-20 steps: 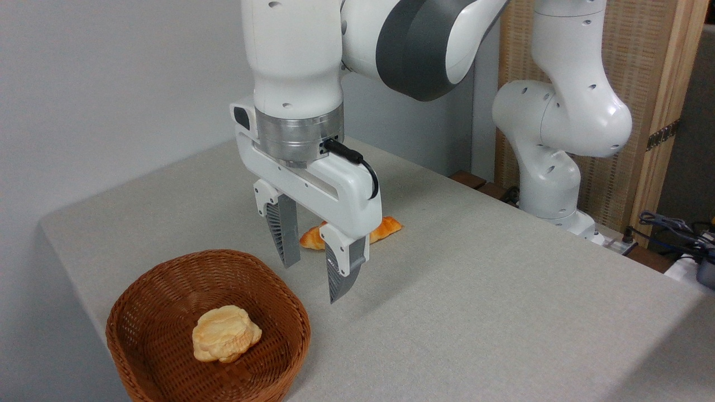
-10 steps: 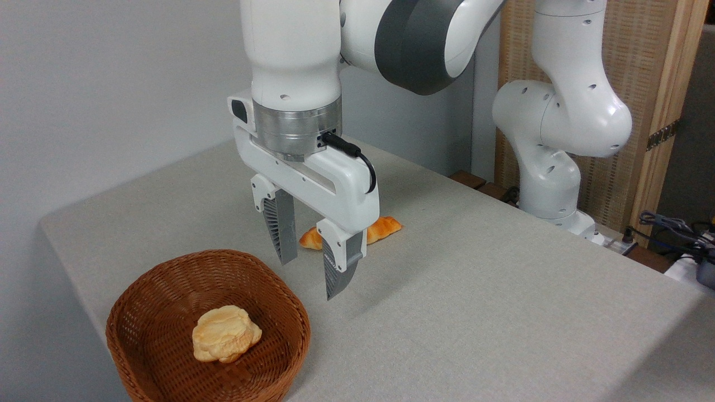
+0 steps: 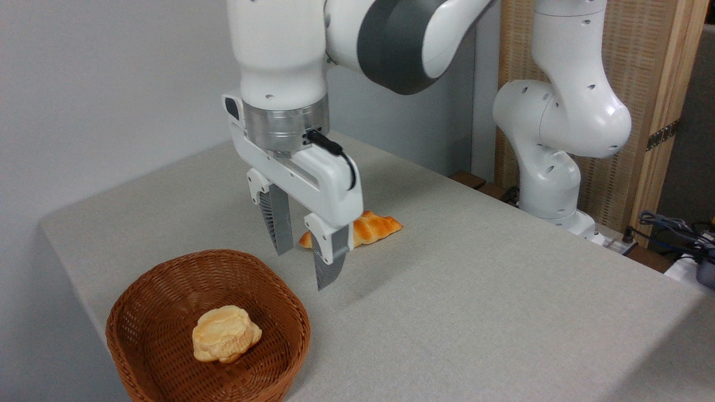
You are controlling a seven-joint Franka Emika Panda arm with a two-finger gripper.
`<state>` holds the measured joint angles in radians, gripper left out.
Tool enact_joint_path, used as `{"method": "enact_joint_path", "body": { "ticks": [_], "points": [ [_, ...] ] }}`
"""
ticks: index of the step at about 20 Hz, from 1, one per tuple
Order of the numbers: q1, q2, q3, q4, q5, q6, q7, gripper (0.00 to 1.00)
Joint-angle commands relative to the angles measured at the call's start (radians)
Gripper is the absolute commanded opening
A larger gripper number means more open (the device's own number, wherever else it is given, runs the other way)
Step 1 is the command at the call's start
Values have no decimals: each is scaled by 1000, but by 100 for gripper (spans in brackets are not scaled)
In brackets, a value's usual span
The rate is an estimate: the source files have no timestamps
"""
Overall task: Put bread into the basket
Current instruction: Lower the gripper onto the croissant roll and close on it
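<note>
Lower left of frame: round shallow reddish-brown woven wicker basket (image 3: 167, 301) sits on the grey cloth-covered table (image 3: 475, 301), near the table's left edge. Inside it, right of its middle, a pale yellow round lumpy bun (image 3: 225, 333).

Centre of frame: white Franka arm's two-finger gripper (image 3: 301, 268) points down, jaws apart with a clear gap between the grey ribbed fingers (image 3: 277, 223), nothing held. It hangs above the table, just past the basket's upper right rim, fingertips not touching the cloth as far as can be seen.

Just behind the gripper, centre: long pointed golden orange-brown twisted bread loaf (image 3: 371, 228) lies flat on the table, outside the basket. Its middle-left part is hidden by the front finger; left tip shows between the fingers, right end pokes out to the right.

Right of frame: white arm base (image 3: 553, 184), wooden woven screen (image 3: 642, 111) behind it, dark cables (image 3: 670, 229) at far right edge.
</note>
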<state>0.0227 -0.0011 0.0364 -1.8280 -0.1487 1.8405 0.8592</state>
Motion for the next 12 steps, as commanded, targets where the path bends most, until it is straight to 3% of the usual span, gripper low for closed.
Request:
{"method": "enact_joint_path", "body": {
  "ticks": [1,4,6,8,12],
  "points": [
    [-79,-52,2,-85,15,-24,50,100],
    [-154,-134,2,-186,15,-24,60,100],
    [-234,-171,3,-250,17,-24,58,100],
    [-308,-166,3,-287,41,-26,58,100],
    [-382,-148,2,-326,81,-27,57,100]
  ]
}}
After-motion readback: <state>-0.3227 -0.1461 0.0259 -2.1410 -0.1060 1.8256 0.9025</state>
